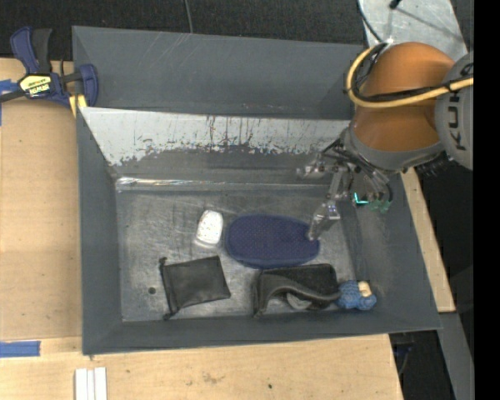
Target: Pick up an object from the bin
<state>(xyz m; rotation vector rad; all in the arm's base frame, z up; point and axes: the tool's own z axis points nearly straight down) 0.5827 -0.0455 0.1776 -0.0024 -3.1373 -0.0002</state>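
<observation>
1. The pincer (323, 219) hangs at the right edge of the dark blue oval pad (262, 240), mid-bin (98, 257); whether it is released or clenched cannot be told.
2. Bare floor lies behind the pad; black items (296, 288) lie along its front edge.

Robotics lab setup for sure: scuffed grey metal bin (98, 223), robot arm (400, 98) with a rounded orange cover and cables
</observation>
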